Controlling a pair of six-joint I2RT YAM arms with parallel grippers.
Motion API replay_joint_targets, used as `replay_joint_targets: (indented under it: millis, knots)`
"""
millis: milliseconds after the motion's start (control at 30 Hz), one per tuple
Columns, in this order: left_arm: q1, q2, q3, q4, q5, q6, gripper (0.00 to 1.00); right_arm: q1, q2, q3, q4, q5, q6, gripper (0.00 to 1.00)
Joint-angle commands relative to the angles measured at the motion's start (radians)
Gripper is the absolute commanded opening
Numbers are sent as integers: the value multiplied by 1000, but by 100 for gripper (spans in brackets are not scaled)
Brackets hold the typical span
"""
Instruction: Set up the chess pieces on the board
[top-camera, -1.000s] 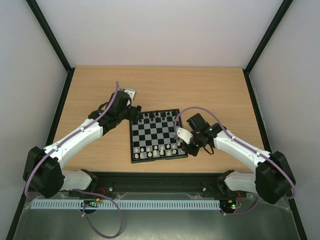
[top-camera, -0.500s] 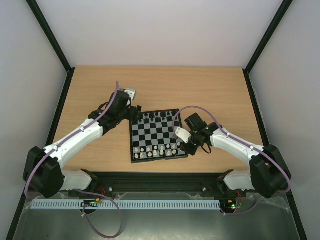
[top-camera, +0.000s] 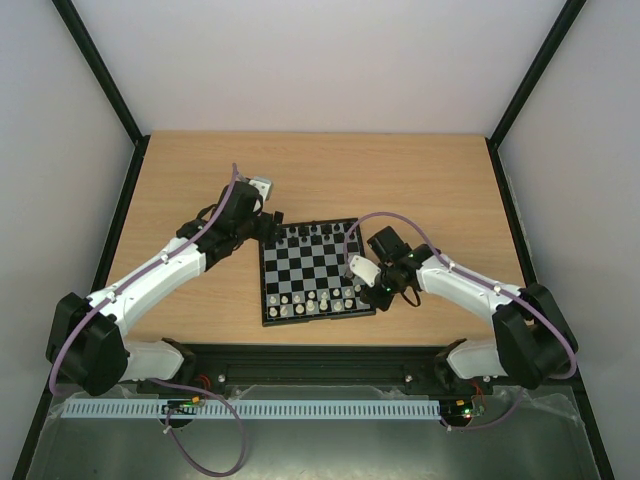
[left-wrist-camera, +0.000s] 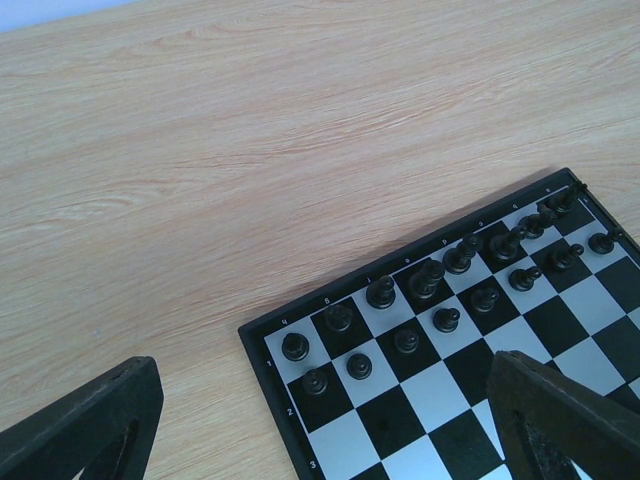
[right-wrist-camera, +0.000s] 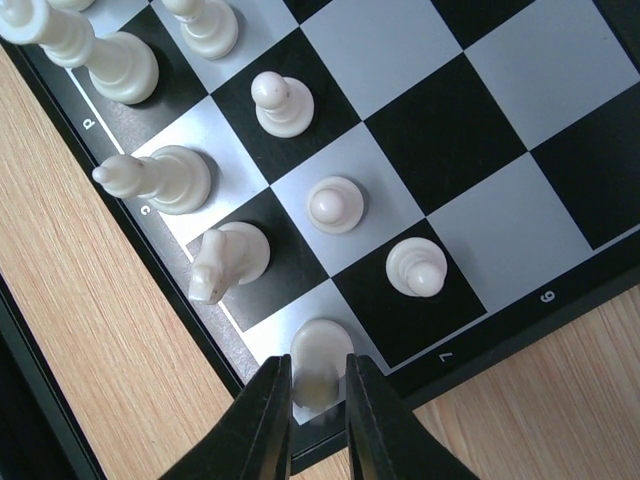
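The board (top-camera: 318, 268) lies mid-table, with black chess pieces (top-camera: 315, 232) along its far rows and cream-white ones (top-camera: 320, 300) along its near rows. My right gripper (top-camera: 369, 296) is at the near right corner. In the right wrist view its fingertips (right-wrist-camera: 318, 385) are shut on the top of a white piece (right-wrist-camera: 322, 350) that stands on the corner square of the board (right-wrist-camera: 480, 130). My left gripper (top-camera: 263, 223) hovers open at the far left corner. The left wrist view shows black pieces (left-wrist-camera: 430, 280) on the board (left-wrist-camera: 400, 400), and nothing between the left gripper's (left-wrist-camera: 320, 385) fingers.
Other white pieces, among them a knight (right-wrist-camera: 225, 260) and pawns (right-wrist-camera: 415, 268), stand close round the held one. Bare wooden tabletop (top-camera: 330, 170) surrounds the board. Black frame posts and white walls bound the table on both sides.
The right arm's forearm and elbow have shifted slightly toward the board, while its gripper has stayed at the near right corner. The left arm has not moved.
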Motion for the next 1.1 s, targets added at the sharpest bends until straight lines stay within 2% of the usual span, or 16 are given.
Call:
replay_joint_targets:
  millis: [0,133,400,533,667,767,900,967,1067]
  knots:
    - [5,-19,-11,3,7,4,92,8,19,-11,-21,-8,10,20]
    - [5,-18,-13,3,7,3,93,7,17,-5,-29,-6,12,30]
    - [5,-22,-13,1,6,4,93,-8,-38,79,-68,-4,68,37]
    - [5,-37,-12,4,-14,0,93,-83,-92,133,-60,-44,106,42]
    - [7,-70,-24,22,-44,-4,93,-209,-149,199,-3,-79,192,45]
    - [7,-82,-27,28,-60,-9,94,-299,-180,240,67,-76,278,56]
    - [6,-114,-33,44,-113,-51,99,-427,-179,299,154,-71,448,98]
    - [6,-138,-42,59,-151,-71,99,-461,-174,337,181,-68,493,99]
    - [6,-175,-50,73,-185,-71,99,-466,-169,402,196,14,557,98]
